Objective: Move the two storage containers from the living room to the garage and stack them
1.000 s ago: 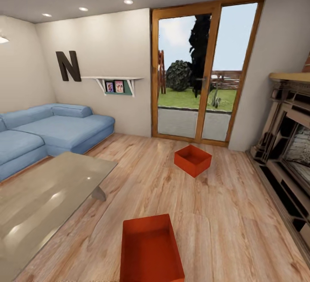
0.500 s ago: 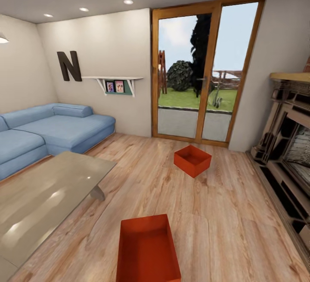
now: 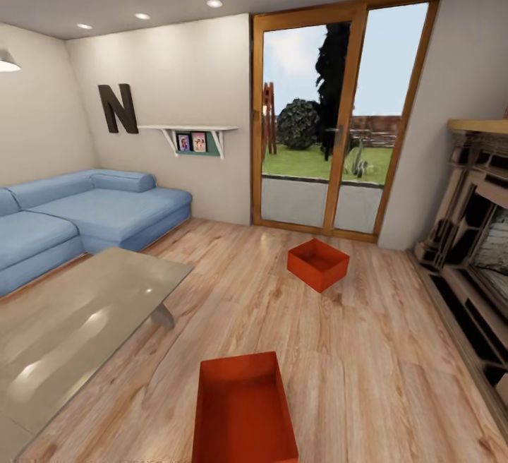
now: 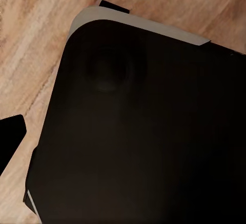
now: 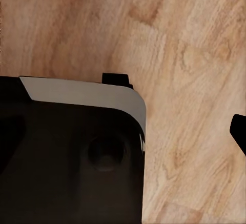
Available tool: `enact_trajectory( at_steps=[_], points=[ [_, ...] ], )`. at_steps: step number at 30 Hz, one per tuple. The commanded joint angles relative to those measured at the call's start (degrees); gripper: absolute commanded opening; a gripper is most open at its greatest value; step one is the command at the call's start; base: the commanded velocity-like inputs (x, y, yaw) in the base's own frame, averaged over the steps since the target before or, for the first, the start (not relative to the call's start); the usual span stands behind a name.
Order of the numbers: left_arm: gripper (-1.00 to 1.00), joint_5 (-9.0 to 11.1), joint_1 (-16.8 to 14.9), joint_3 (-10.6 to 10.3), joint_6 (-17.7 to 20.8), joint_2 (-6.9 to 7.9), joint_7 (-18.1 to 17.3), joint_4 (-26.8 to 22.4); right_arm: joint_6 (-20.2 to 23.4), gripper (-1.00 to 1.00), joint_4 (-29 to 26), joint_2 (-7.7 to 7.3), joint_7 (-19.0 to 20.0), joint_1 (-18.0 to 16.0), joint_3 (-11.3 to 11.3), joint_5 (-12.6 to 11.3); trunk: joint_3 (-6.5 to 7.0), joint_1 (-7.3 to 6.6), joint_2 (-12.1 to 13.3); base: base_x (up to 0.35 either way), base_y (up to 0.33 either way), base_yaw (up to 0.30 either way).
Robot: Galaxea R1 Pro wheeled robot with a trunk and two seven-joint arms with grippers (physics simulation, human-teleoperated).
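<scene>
Two orange-red storage containers stand open-topped on the light wood plank flooring of the living room. The near container [image 3: 244,406] lies just ahead of me at the bottom of the head view. The far container [image 3: 317,263] sits turned at an angle in front of the wood-framed glass doors [image 3: 339,121]. A dark fingertip [image 4: 10,139] of my left gripper shows at the edge of the left wrist view, and a dark fingertip [image 5: 240,130] of my right gripper at the edge of the right wrist view. Both hang over plank flooring beside my black base [image 4: 143,131], holding nothing.
A glass coffee table [image 3: 77,322] stands close on the left, with a blue sofa [image 3: 85,212] behind it. The fireplace [image 3: 473,237] lines the right wall. Open flooring [image 3: 367,364] runs between the table and the fireplace, around both containers.
The whole head view has shifted a little to the right, so the camera has moved. The containers rest in the same spots on the flooring.
</scene>
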Motion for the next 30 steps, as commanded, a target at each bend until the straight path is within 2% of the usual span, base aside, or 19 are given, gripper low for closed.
enact_trajectory(
  at_steps=[1, 9, 25, 30],
  points=[
    [1.00, 0.21, -0.01, 0.12, -0.12, -0.02, 0.00, -0.02, -0.25, 1.00, 0.10, 0.01, -0.06, -0.04, 0.49, -0.51, -0.05, 0.00, -0.03, 0.000, 0.000, 0.213],
    [1.00, 0.21, -0.01, 0.12, -0.12, -0.02, -0.01, -0.02, -0.24, 1.00, 0.10, -0.06, -0.05, -0.04, 0.48, -0.52, -0.05, 0.00, -0.03, 0.000, 0.000, 0.213],
    [1.00, 0.21, -0.01, 0.12, -0.12, -0.02, -0.01, -0.02, -0.24, 1.00, 0.04, -0.10, 0.19, -0.04, 0.50, -0.51, -0.05, 0.00, -0.03, 0.001, 0.000, 0.011],
    [1.00, 0.21, -0.01, 0.12, -0.12, 0.01, -0.01, -0.02, -0.24, 1.00, 0.02, -0.10, 0.14, -0.04, 0.51, -0.51, -0.05, 0.00, -0.03, 0.139, 0.000, 0.000]
  ],
)
